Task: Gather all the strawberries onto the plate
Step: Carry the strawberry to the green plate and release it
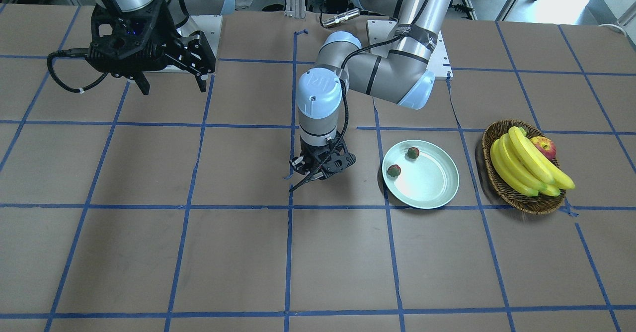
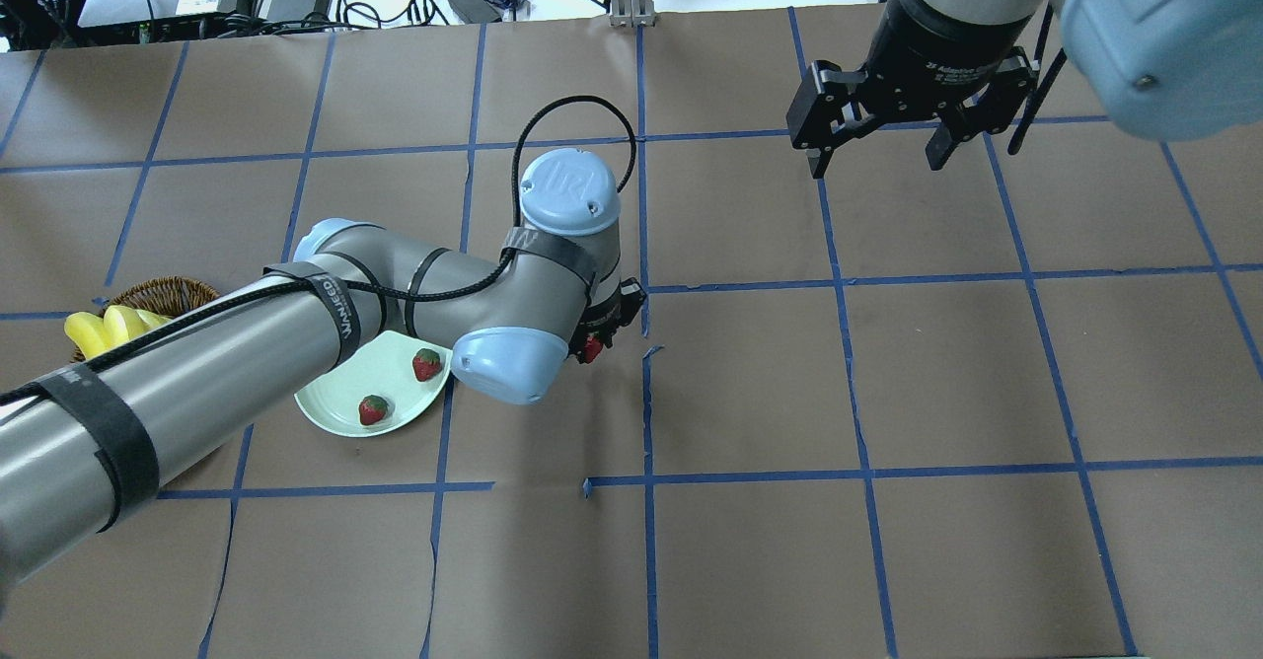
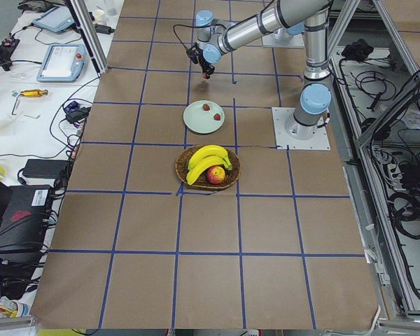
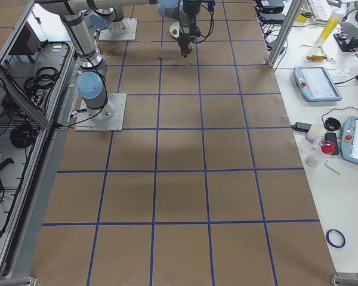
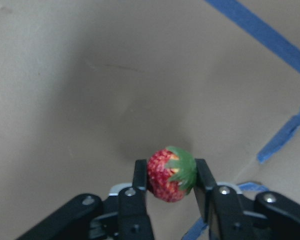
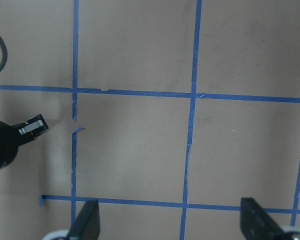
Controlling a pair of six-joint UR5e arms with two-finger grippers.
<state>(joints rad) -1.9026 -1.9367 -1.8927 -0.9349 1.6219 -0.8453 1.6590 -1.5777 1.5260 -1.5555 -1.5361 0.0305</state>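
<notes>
My left gripper (image 5: 171, 175) is shut on a red strawberry (image 5: 171, 173) with a green cap and holds it just above the brown table. In the overhead view the gripper (image 2: 595, 343) is right of the pale mint plate (image 2: 335, 412), with the held strawberry (image 2: 592, 349) showing below the wrist. Two more strawberries (image 2: 426, 364) (image 2: 373, 409) lie in the plate; they also show in the front view (image 1: 413, 152) (image 1: 394, 170) inside the plate (image 1: 437, 193). My right gripper (image 2: 876, 154) is open and empty, high over the far right of the table.
A brown wicker basket (image 1: 497, 178) with bananas (image 1: 526, 165) and a red-yellow apple (image 1: 544, 147) stands beside the plate, on its side away from my left gripper. Blue tape lines grid the brown table. My left forearm (image 2: 296, 333) hangs over part of the plate.
</notes>
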